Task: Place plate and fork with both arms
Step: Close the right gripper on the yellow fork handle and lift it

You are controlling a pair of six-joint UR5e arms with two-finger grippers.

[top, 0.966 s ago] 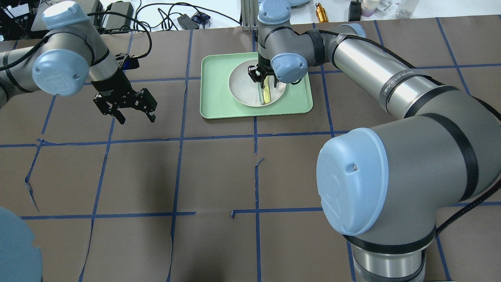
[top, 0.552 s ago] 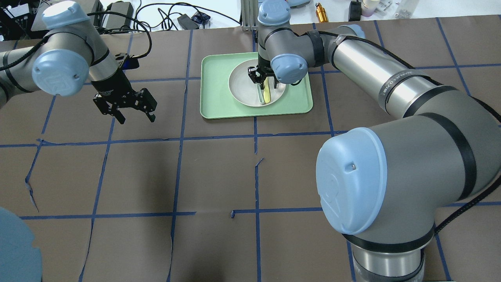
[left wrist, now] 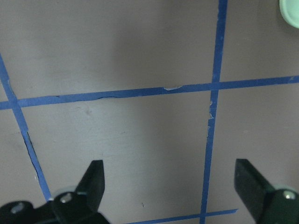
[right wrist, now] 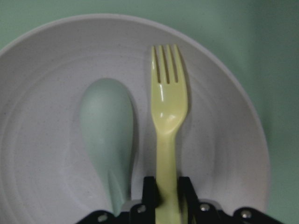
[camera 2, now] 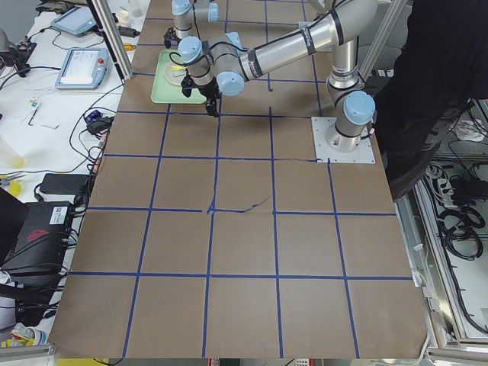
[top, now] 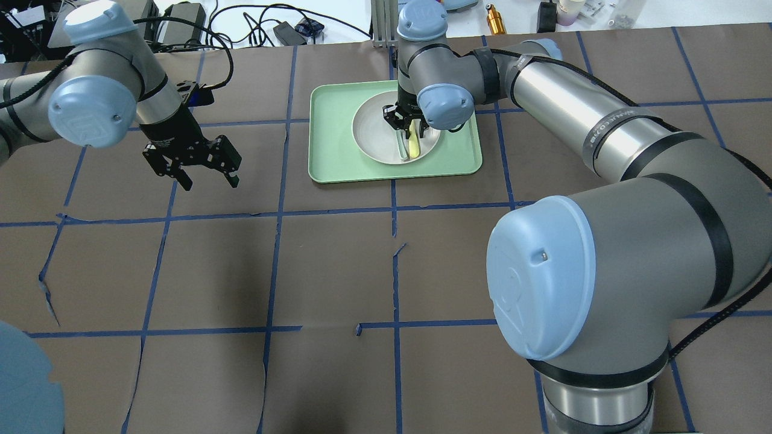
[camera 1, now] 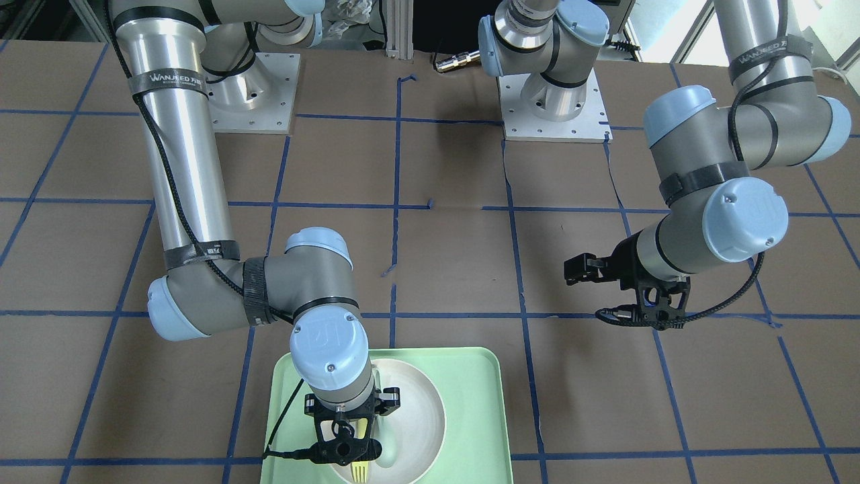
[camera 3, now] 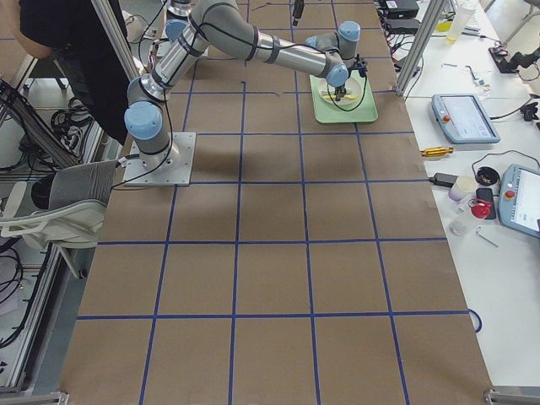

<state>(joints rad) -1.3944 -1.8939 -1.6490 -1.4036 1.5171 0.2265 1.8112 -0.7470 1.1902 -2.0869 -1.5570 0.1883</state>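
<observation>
The white plate [top: 374, 129] sits in the mint-green tray [top: 332, 157] at the table's far middle. The yellow fork [right wrist: 167, 112] lies in the plate beside a pale green spoon [right wrist: 107, 126], tines pointing away from the wrist. My right gripper [right wrist: 166, 190] is down in the plate, closing around the fork's handle; it also shows in the overhead view [top: 405, 123] and the front view [camera 1: 349, 444]. My left gripper [top: 205, 179] hangs open and empty over bare table, left of the tray; the left wrist view shows its gripper [left wrist: 170, 179] spread wide.
The table is covered in brown paper with blue tape lines. The tray's corner [left wrist: 292, 9] shows at the left wrist view's top right. Cables and small gear [top: 265, 27] lie beyond the table's far edge.
The right gripper's fingers have drawn in around the fork's handle, and the fork has shifted slightly in the plate. The left arm has barely moved.
</observation>
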